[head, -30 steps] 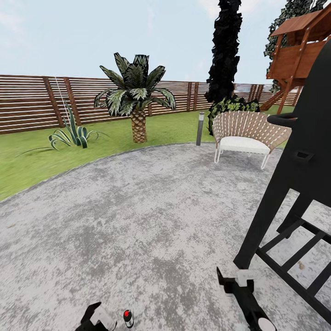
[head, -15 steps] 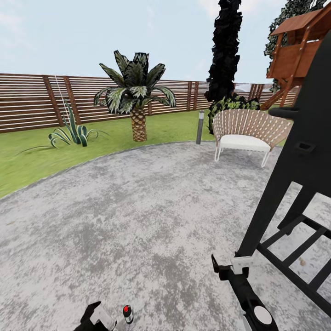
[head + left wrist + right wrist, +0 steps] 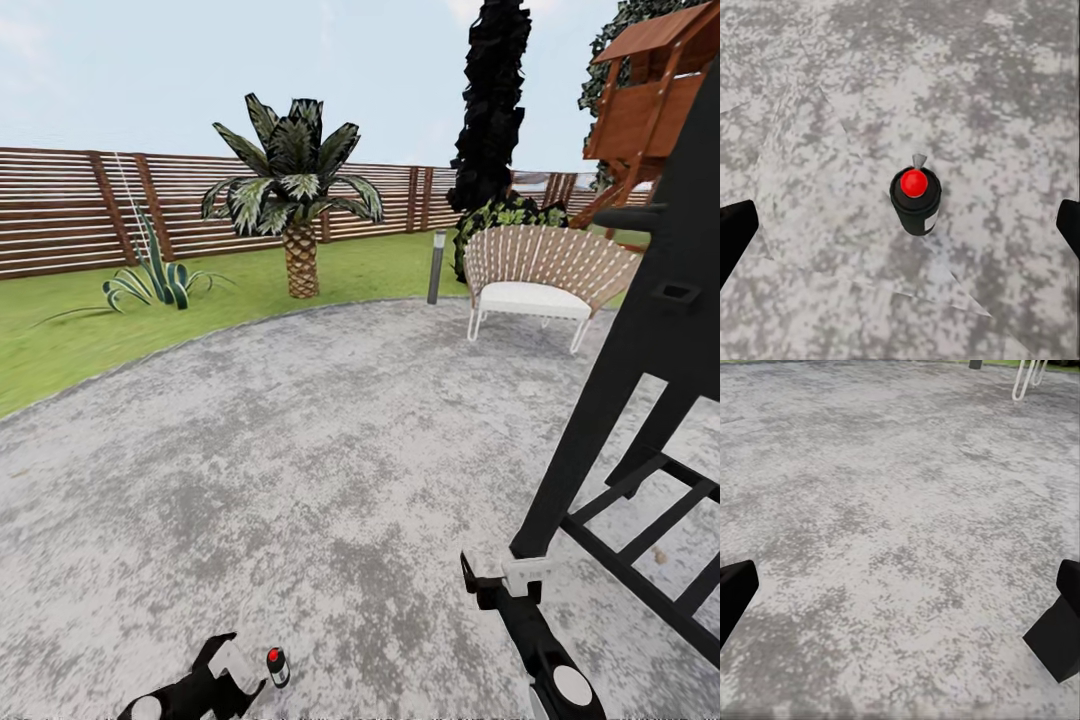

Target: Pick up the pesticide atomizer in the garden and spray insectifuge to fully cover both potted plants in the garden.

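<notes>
The robot stands on the round grey paved patio [image 3: 300, 450] of the garden. In the head view the pesticide atomizer [image 3: 277, 666] stands upright on the paving at about 6 o'clock, near the lower edge. It is a tiny dark bottle with a red cap. The left gripper [image 3: 238, 668] is just beside it, at its 9 o'clock side, and I cannot tell from this view if they touch.

In the left wrist view the atomizer [image 3: 915, 199] is seen from above, in the middle between the two dark fingertips [image 3: 733, 236], which are far apart at both edges. So the left gripper is spread wide and holds nothing; the bottle is apart from both fingers.

The right gripper [image 3: 500, 580] hangs at about 5 o'clock, over the paving, close to the leg of a tall black stand [image 3: 640, 380] that fills the 3 o'clock side. In the right wrist view its fingertips [image 3: 735, 592] are also wide apart, with bare paving between them, so it is spread and empty.

One potted plant [image 3: 155, 282], a low rosette of pointed leaves, is on the lawn [image 3: 60, 340] at about 10 o'clock, before the brown slatted fence [image 3: 60, 210]. A palm [image 3: 295, 215] is at 12 o'clock on the grass edge. A woven chair [image 3: 545, 275] with a white cushion stands at 2 o'clock on the patio, with a short post lamp [image 3: 436, 266] beside it. A wooden playhouse [image 3: 655, 95] is at 2 o'clock.
</notes>
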Robot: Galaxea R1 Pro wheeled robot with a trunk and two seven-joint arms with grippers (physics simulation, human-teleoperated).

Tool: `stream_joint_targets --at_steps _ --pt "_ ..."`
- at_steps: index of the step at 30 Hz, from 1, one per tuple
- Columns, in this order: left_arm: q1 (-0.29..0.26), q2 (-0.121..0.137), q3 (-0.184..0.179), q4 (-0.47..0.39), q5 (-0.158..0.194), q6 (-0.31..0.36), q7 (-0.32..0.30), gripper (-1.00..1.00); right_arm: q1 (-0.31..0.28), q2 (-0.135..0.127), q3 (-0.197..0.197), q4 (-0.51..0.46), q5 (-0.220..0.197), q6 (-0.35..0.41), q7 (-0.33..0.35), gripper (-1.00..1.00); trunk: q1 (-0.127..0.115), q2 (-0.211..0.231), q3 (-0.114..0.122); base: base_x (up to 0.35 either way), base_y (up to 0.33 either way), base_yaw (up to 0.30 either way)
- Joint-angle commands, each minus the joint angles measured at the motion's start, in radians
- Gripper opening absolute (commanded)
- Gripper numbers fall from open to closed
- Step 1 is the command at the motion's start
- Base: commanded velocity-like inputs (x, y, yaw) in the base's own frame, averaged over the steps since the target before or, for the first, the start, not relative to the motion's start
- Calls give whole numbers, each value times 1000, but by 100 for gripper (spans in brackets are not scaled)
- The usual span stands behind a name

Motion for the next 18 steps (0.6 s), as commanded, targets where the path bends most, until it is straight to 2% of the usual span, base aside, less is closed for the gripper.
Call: stream_joint_targets --at_steps 1,5,18 --pt "-6 0 -2 -1 -11 -6 -7 100 0 0 1 1 1 -3 0 100 4 -8 -6 0 0 0" --pt "-13 2 -1 -1 -12 -9 -19 100 0 -1 1 1 1 -3 1 100 19 -36 -25 0 0 0" --pt "-15 5 8 1 -10 -13 -6 100 0 -1 2 0 1 -3 0 100 25 -39 -95 0 0 0"
